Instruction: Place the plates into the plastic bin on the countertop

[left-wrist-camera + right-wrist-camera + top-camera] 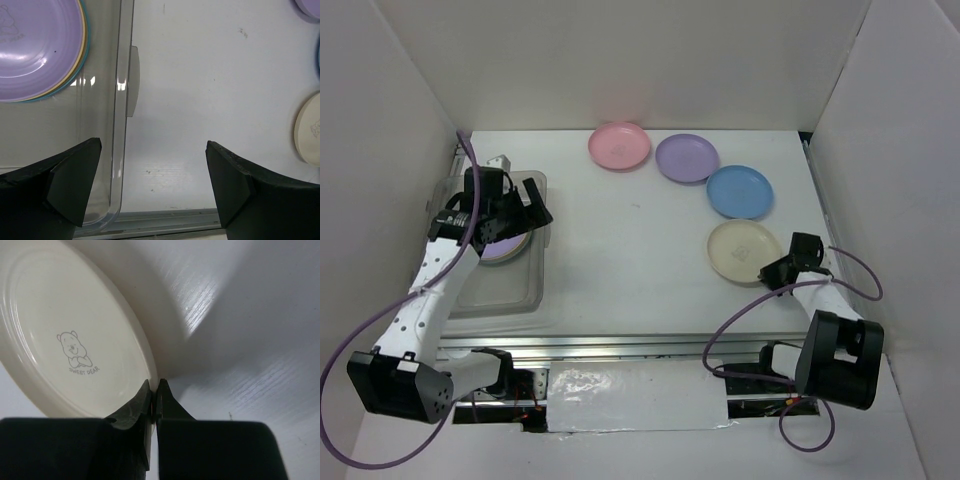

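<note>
At the lower right of the overhead frame, the right tool (pixel 775 268) sits low on the white bench (pixel 620 260). Its two fingers are drawn almost fully together on the near rim of the cream plate (pixel 742 250). The right wrist view shows that the tips pinch only the thin lip of the plate, which has a small bear drawn on its face and seems to be tilted up off the bench at the gripped rim.

Three more plates curve toward the upper middle of the frame: a blue plate (pixel 740 191), a loose purple plate (pixel 687 157) and a pink plate (pixel 619 146). At the left, the clear plastic bin (pixel 505 295) holds a stacked purple plate (pixel 35 50), with yellow and teal edges showing beneath it. The left tool (pixel 532 208) hovers over the bin's right wall, fingers spread wide, holding nothing.

The step in hand appears to be lifting the cream plate. Because the pinch is shallow, a slow, level lift looks wise, with a check that the rim does not slip before the plate crosses to the bin. The left tool would do well to clear the bin first.
</note>
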`<state>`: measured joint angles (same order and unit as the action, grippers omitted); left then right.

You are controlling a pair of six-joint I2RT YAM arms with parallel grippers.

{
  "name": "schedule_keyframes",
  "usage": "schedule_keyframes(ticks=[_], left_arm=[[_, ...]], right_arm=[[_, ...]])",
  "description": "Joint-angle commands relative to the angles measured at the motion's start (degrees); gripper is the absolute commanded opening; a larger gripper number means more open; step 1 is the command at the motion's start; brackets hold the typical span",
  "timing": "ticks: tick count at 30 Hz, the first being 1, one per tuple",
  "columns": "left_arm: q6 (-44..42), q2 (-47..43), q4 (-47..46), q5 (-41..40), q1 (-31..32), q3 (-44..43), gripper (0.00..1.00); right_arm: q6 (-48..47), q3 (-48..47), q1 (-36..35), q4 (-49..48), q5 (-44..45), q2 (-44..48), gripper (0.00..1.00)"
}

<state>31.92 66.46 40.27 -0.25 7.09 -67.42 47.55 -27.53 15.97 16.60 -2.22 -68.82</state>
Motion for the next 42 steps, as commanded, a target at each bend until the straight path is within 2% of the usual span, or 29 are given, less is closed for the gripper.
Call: schedule_keyframes(ticks=[1, 3, 5, 7, 12, 16, 20, 23, 25, 26, 27, 29, 30, 31, 32, 34, 35, 37, 38, 40, 42], left_arm=[[0.86, 0.08, -1.77, -0.19, 1.87, -1.14, 0.99], [1.30, -0.62, -2.56, 1.65, 3.18, -0.96, 0.99], [1.74, -1.15, -5.98, 6.11, 6.43, -0.44, 0.99], [2.09, -0.19, -7.66, 8.94, 10.82, -0.96, 0.99], [4.19, 7.18, -13.80, 14.73, 20.05, -3.42, 0.99], [5.34, 12.98, -14.96, 11.77, 24.80, -5.26, 0.99], [6.48, 15.98, -16.01, 11.07, 27.62, -6.14, 0.95], [7.63, 17.39, -16.89, 10.10, 27.97, -6.06, 0.75], [8.15, 18.00, -17.07, 8.53, 27.98, -6.49, 0.38], [8.24, 18.27, -16.63, 7.90, 27.98, -7.02, 0.15], [8.33, 18.97, -15.15, 7.20, 27.98, -7.55, 0.00], [9.12, 19.24, -14.08, 3.87, 27.80, -8.60, 0.00], [9.56, 19.06, -13.56, 2.46, 27.54, -8.78, 0.00], [10.61, 18.10, -12.25, 0.88, 26.93, -8.87, 0.00], [11.40, 17.49, -11.10, -1.92, 24.31, -8.70, 0.00], [12.98, 14.33, -8.82, -3.08, 19.48, -7.21, 0.00], [13.25, 13.27, -8.28, -2.57, 12.75, -6.42, 0.00], [13.69, 9.23, -8.62, -0.73, 4.55, -2.83, 0.00], [13.61, 7.91, -9.41, 0.85, -4.10, -1.50, 0.00], [13.61, 5.01, -11.69, 5.77, -15.90, 2.01, 0.00], [13.52, 5.17, -12.15, 8.41, -21.66, 2.90, 0.00]], right_arm=[[-2.55, 1.16, -2.24, 3.61, 0.46, 2.88, 0.00], [-1.32, 1.16, -6.10, 6.68, 3.96, 9.73, 0.00], [0.96, -0.15, -14.01, 9.67, 6.86, 16.39, 0.00], [2.80, -4.08, -19.18, 11.95, 9.86, 18.54, 0.00], [5.18, -14.29, -34.03, 18.29, 12.59, 16.61, 0.00], [5.79, -18.69, -40.39, 15.23, 8.11, 15.82, 0.00], [7.12, -18.44, -45.05, 9.95, 4.42, 16.96, 0.00], [7.91, -19.67, -48.04, 10.47, 6.52, 16.52, 0.00], [8.00, -19.76, -49.45, 10.03, 6.96, 16.43, 0.00], [8.26, -19.67, -49.63, 9.86, 6.96, 16.35, 0.00], [8.52, -19.41, -50.50, 9.16, 7.05, 16.52, 0.00], [8.61, -18.97, -50.86, 8.19, 7.14, 16.35, 0.02], [8.96, -18.62, -51.03, 7.92, 7.49, 16.35, 0.44], [9.22, -18.35, -50.60, 7.83, 8.27, 16.35, 0.69], [9.49, -18.18, -49.81, 8.09, 8.98, 16.35, 0.99], [8.62, -17.47, -47.18, 9.15, 8.90, 16.52, 1.00], [8.00, -16.95, -43.77, 9.24, 8.03, 16.78, 1.00], [6.24, -14.67, -40.77, 8.19, 4.78, 18.01, 1.00], [5.63, -13.88, -38.40, 7.58, 3.81, 18.45, 1.00], [4.57, -11.50, -36.80, 5.47, 1.00, 19.25, 1.00], [3.70, -9.75, -34.61, 3.72, -0.67, 18.37, 1.00]])
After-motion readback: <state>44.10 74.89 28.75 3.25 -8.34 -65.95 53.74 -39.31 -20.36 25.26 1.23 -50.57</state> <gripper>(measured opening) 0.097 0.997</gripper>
